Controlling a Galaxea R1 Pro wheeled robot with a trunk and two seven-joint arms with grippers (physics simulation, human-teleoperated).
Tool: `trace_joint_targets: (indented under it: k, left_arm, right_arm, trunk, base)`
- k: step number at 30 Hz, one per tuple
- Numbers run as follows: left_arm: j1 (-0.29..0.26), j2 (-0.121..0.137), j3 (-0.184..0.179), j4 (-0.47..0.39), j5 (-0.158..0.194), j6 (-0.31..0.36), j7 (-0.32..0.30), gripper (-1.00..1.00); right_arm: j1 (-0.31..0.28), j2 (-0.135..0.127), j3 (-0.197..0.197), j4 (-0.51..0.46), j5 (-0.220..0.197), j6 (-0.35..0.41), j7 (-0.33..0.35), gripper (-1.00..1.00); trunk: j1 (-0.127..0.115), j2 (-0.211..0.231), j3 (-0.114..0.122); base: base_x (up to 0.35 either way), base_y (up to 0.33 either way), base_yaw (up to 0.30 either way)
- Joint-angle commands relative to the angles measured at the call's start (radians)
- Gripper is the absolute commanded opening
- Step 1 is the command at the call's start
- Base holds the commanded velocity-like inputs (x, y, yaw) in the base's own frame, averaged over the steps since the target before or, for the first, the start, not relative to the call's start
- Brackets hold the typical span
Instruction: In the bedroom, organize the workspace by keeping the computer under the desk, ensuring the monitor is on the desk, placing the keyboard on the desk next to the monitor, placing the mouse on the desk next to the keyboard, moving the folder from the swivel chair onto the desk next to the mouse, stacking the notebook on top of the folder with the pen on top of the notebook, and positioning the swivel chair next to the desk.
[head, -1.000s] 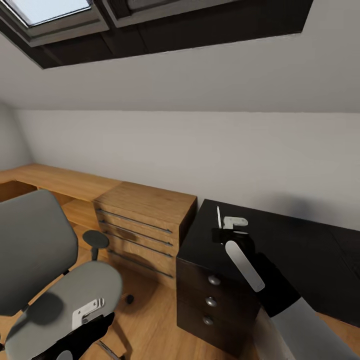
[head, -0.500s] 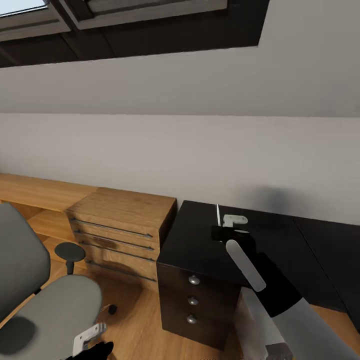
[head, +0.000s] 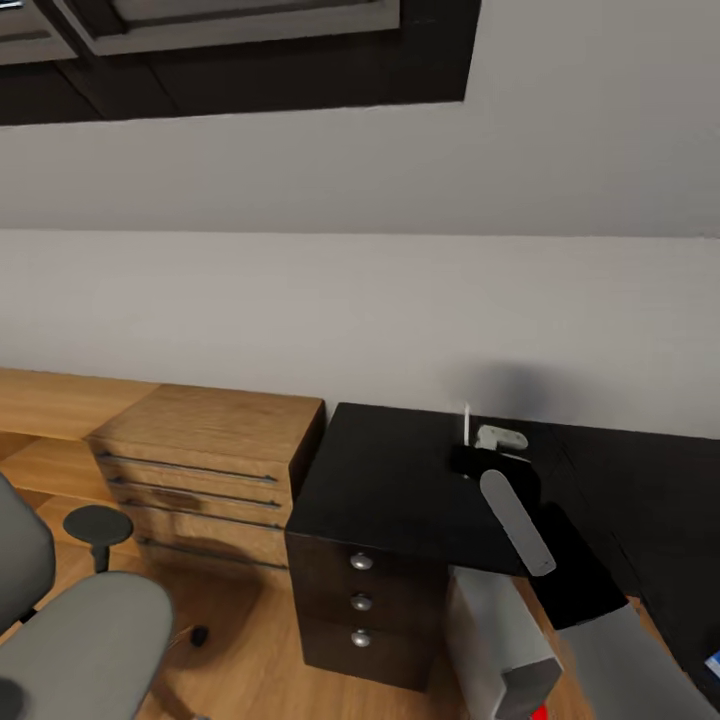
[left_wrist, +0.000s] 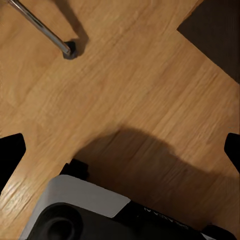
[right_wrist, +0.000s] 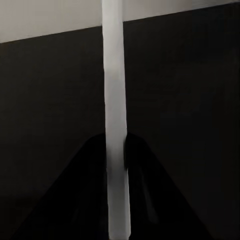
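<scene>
In the head view, a black worktop (head: 400, 480) is seen in the middle and to the right, set against the pale wall. Its left front corner is carried by a black drawer unit (head: 362, 605) with three round knobs. Just beside it, on the left, a wooden chest of drawers (head: 200, 465) stands, and a low wooden shelf continues from it along the wall. The swivel chair (head: 85, 650) is placed at the lower left, well apart from the black worktop, and bare wooden floor (head: 250, 670) lies between them. A pale box-like object (head: 500, 645) stands on the floor beside the drawer unit, under the worktop edge; whether it is the computer cannot be told. The right gripper (head: 470, 440) is held above the worktop, and a thin white pen (head: 467, 420) stands upright from it.

In the left wrist view, wooden floor is shown below, with a chair leg and its castor (left_wrist: 69, 49) at one corner and the robot base (left_wrist: 100, 210) at the opposite edge. The dark tips of the fingers (left_wrist: 10, 155) are seen at both side edges, wide apart, and nothing is held between them.

In the right wrist view, the pen (right_wrist: 115, 120) runs straight along the middle, and the fingers (right_wrist: 85, 200) are closed on its lower part. Behind it the dark worktop (right_wrist: 190, 100) is seen, with the wall beyond its far edge.
</scene>
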Motion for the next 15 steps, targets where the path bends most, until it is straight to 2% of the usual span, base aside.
trace_joint_targets:
  k: [1, 4, 15]
  left_arm:
    - [0.000, 0.001, -0.001, 0.012, 0.011, -0.033, 0.007, 1.00]
    - [0.000, 0.000, -0.003, 0.028, 0.011, -0.077, 0.007, 1.00]
    - [0.000, 0.001, -0.003, 0.038, 0.011, -0.109, 0.007, 1.00]
  right_arm:
    - [0.000, -0.001, -0.029, 0.003, -0.011, 0.000, -0.011, -1.00]
    - [0.001, -0.001, -0.072, 0.016, -0.012, 0.001, -0.011, -1.00]
    - [0.002, -0.001, -0.126, 0.030, -0.012, 0.003, -0.011, -1.00]
  trunk:
    - [0.000, -0.001, 0.000]
    - [0.000, -0.001, 0.002]
    - [0.000, -0.001, 0.011]
  base:
    - [0.000, 0.000, -0.275]
    - [0.000, 0.000, -0.274]
    - [0.000, 0.000, -0.273]
